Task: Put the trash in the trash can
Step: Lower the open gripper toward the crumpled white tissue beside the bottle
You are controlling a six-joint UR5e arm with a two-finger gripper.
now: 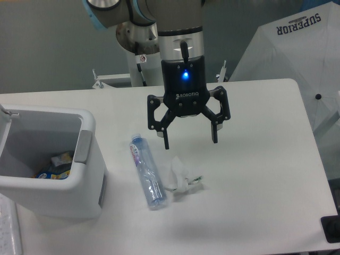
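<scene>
A slim clear plastic bottle (146,171) with a blue, red and white label lies flat on the white table, its cap pointing away from the camera. Just to its right sits a small crumpled white wad (183,176). My gripper (190,143) hangs above the table, over and slightly behind the wad, fingers spread wide and empty. The white trash can (87,170) stands at the left, with a grey handle on its side facing the bottle. Some colourful wrappers lie at its bottom.
The white table (265,159) ends near the right and front of the view. A white umbrella-like cover (297,58) printed SUPERIOR stands at the back right. A dark object (332,229) sits at the table's lower right edge.
</scene>
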